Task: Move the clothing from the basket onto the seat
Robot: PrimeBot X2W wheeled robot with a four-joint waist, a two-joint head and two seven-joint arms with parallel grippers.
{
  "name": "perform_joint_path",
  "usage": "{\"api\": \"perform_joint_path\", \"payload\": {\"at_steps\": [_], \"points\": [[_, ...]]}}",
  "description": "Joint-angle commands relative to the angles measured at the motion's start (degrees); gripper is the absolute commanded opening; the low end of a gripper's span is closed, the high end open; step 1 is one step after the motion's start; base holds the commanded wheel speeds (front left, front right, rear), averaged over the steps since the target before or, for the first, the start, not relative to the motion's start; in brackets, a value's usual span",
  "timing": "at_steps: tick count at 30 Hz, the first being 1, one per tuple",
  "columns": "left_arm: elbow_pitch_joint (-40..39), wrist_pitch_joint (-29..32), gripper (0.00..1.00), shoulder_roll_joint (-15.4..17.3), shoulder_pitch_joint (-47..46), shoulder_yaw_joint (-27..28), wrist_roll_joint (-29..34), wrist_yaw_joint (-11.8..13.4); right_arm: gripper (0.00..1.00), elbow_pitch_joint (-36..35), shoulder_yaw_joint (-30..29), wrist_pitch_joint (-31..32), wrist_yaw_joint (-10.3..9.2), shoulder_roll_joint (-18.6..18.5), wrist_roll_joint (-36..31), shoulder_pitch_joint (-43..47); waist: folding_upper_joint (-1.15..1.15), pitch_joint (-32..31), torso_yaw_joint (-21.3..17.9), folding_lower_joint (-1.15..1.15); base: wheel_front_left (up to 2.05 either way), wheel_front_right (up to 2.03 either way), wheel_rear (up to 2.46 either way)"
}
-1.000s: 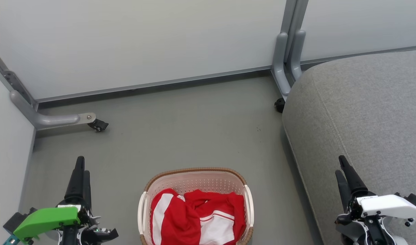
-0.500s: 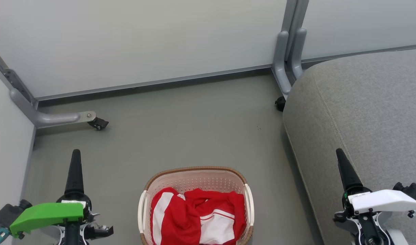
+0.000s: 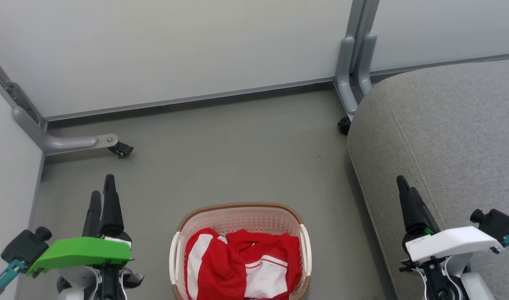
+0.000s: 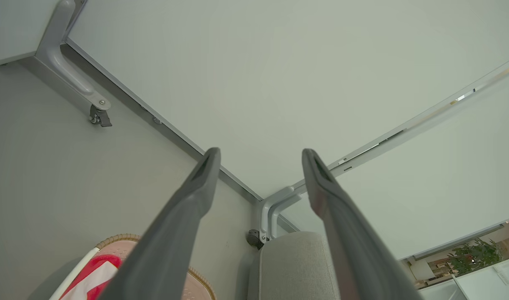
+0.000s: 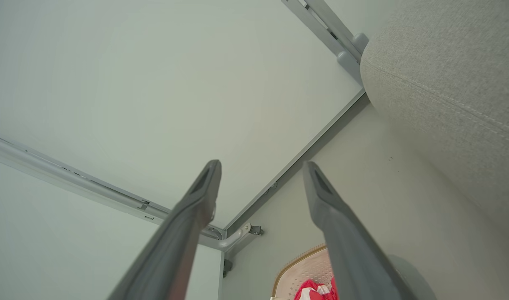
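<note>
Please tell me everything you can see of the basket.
The basket is cream-white perforated plastic, rounded rectangular, with a brown woven-look rim and white side handles. It stands upright on the grey floor, cut off by the head view's bottom edge, left of the seat and apart from it. Red-and-white clothing lies crumpled inside.

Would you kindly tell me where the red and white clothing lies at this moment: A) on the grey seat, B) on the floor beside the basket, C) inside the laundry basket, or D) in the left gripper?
C: the red and white clothing lies bunched inside the laundry basket, and the left gripper and right gripper are open, holding nothing.
</note>
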Motion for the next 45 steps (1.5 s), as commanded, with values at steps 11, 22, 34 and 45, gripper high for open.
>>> {"api": "perform_joint_path", "payload": {"at_steps": [11, 22, 34, 45], "points": [[-1.6, -2.4, 1.0, 0.5, 1.1, -2.8, 15.6, 2.7, 1.0, -0.5, 1.5, -2.4, 0.02, -0.5, -13.2, 0.0, 0.0, -0.4, 0.3, 0.0, 0.0, 0.0, 0.0], [-0.5, -4.2, 1.0, 1.0, 1.4, -4.7, 25.6, 4.8, 1.0, -1.4, 3.1, -4.2, 0.02, -0.6, -22.7, 0.8, 0.0, -0.4, 0.6, 0.0, 0.0, 0.0, 0.0], [-0.4, -6.0, 1.0, 1.5, 1.7, -6.6, 32.9, 6.4, 1.0, -1.2, 3.5, -6.0, 0.02, -0.7, -31.2, 1.0, 0.0, 0.0, 0.7, 0.0, 0.0, 0.0, 0.0], [-0.7, -7.4, 1.0, 1.9, 2.0, -8.2, 38.8, 6.8, 1.0, -0.5, 3.8, -7.5, 0.02, -0.7, -38.0, 0.8, 0.0, 0.3, 1.0, 0.0, 0.0, 0.0, 0.0]]}}
